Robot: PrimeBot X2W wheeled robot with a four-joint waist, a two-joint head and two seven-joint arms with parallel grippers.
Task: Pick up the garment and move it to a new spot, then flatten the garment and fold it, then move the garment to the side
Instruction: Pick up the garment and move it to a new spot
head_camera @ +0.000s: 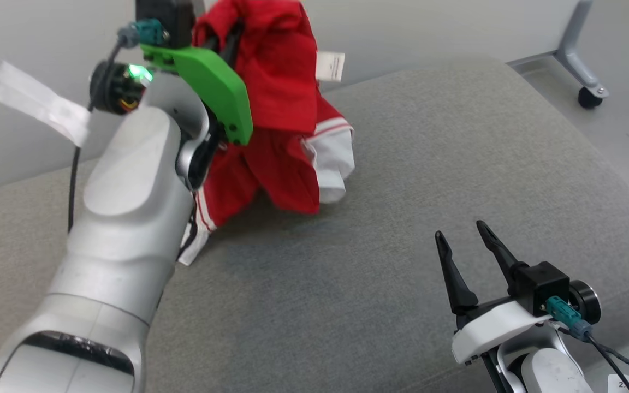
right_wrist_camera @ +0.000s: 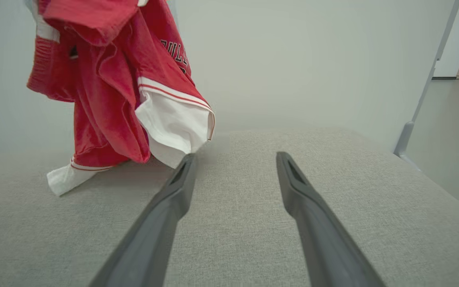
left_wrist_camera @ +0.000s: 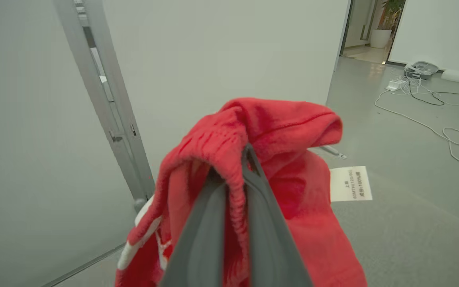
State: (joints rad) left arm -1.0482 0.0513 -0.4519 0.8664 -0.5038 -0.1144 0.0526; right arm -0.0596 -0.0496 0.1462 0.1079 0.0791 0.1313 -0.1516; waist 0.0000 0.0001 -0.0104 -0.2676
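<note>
Red garment (head_camera: 276, 82) with white trim hangs from the left gripper (left_wrist_camera: 233, 163), which is clenched on a bunched fold. Its lower hem touches the grey cushion (head_camera: 429, 164) below the claw. Released, jaws apart, the right gripper (head_camera: 463, 233) sits above the cushion, with the garment well apart to its left.

A: Entry, body only. The left arm (head_camera: 129, 218) has a silver-grey rounded shell with a dark band low on it. Its wrist has a bright green bracket (head_camera: 211, 87) with dark screws, a lit green lamp (head_camera: 138, 71) and a teal connector (head_camera: 149, 31).

B: Add the black cable (head_camera: 73, 180) along the shell and the white tape tag (head_camera: 41, 103).

A: Logged. The right gripper (head_camera: 460, 229) has two long, dark, tapered fingers (right_wrist_camera: 313, 223), a white bracket (head_camera: 489, 327), a black cube (head_camera: 541, 285) and a second teal connector (head_camera: 560, 312) with a black lead.
</note>
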